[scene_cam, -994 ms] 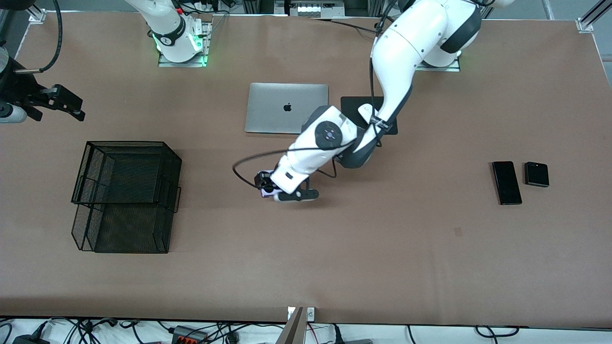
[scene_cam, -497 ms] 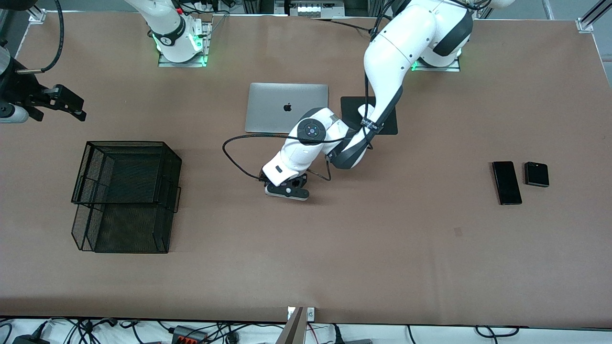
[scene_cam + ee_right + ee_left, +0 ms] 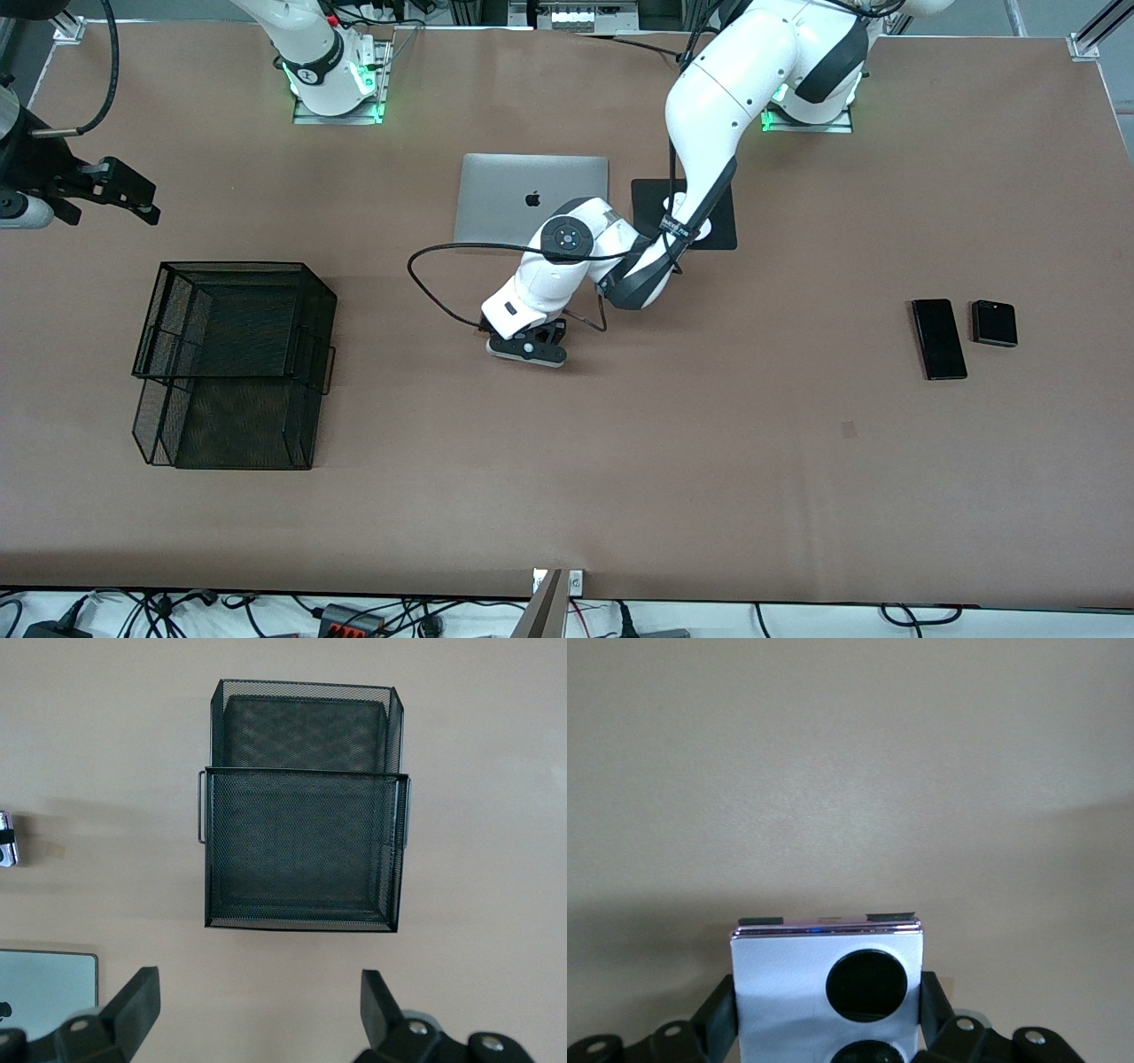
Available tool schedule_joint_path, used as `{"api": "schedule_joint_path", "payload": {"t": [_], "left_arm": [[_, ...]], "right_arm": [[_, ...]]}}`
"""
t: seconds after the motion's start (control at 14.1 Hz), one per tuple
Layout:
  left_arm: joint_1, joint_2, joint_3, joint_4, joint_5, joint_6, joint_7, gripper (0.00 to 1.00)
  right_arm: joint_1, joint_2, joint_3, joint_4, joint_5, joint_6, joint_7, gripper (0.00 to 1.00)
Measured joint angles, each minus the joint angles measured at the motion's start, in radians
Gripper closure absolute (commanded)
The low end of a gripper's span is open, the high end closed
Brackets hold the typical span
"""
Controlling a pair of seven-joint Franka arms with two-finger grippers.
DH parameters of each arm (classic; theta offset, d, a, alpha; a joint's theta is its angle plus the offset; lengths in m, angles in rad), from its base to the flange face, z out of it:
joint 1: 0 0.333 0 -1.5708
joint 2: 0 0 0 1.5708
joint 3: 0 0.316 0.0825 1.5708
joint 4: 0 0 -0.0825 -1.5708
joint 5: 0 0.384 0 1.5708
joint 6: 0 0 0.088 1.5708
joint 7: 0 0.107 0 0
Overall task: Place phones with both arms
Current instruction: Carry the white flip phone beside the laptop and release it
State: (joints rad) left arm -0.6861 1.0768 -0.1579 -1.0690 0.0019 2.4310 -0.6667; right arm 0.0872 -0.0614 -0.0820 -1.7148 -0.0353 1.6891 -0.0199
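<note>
Lavender phone (image 3: 828, 992) sits clamped between the wide-set jaws of the left gripper (image 3: 525, 341), over bare worktop (image 3: 709, 461) nearer the front camera than the silver laptop (image 3: 530, 199). In the left wrist view its camera circles face the lens and its free short edge points away from the wrist, so its long axis runs along the fingers (image 3: 718, 1019); from the front the arm hides it.

The long black phone (image 3: 939, 338) lies flat toward the left arm's end, its long axis running toward the front camera, with the small squarish black phone (image 3: 993, 322) just beside it, apart.

The right gripper (image 3: 257, 1014) waits high over the black mesh tray (image 3: 232, 359) at the right arm's end, jaws spread wide and empty.

Open worktop lies between the held phone and the tray, and along the whole edge nearest the camera.
</note>
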Motion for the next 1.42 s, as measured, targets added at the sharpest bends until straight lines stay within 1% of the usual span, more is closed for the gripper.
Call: {"api": "schedule_joint_path", "payload": {"t": [0.07,0.14,0.21,0.28,0.64,0.78,0.99,1.21,1.42], "left_arm": [[-0.009,0.003,0.014,0.0,0.0,0.0,0.001,0.54],[-0.013,0.007,0.021,0.0,0.0,0.0,0.002,0.32],[-0.016,0.012,0.025,0.0,0.0,0.0,0.004,0.05],[-0.017,0.016,0.028,0.0,0.0,0.0,0.005,0.0],[-0.018,0.019,0.036,0.011,0.0,0.001,0.007,0.0],[-0.016,0.017,0.041,0.026,0.0,-0.035,0.007,0.0],[0.019,-0.012,0.046,0.057,0.0,-0.17,0.055,0.0],[0.092,-0.085,0.044,0.066,0.0,-0.328,0.12,0.0],[0.171,-0.17,0.038,0.07,-0.006,-0.474,0.146,0.0]], "right_arm": [[0.0,0.0,0.0,0.0,0.0,0.0,0.0,0.0],[0.0,0.0,0.0,0.0,0.0,0.0,0.0,0.0],[0.0,0.0,0.0,0.0,0.0,0.0,0.0,0.0],[0.0,0.0,0.0,0.0,0.0,0.0,0.0,0.0],[0.006,0.0,0.0,0.0,0.0,0.0,0.0,0.0],[0.01,0.0,0.0,0.0,0.0,0.001,0.0,0.0],[0.011,0.001,0.0,0.0,0.0,0.002,0.0,0.0],[0.015,0.011,0.0,-0.001,0.0,0.022,0.0,0.0],[0.04,0.05,0.001,-0.005,0.0,0.058,0.0,0.0]]}}
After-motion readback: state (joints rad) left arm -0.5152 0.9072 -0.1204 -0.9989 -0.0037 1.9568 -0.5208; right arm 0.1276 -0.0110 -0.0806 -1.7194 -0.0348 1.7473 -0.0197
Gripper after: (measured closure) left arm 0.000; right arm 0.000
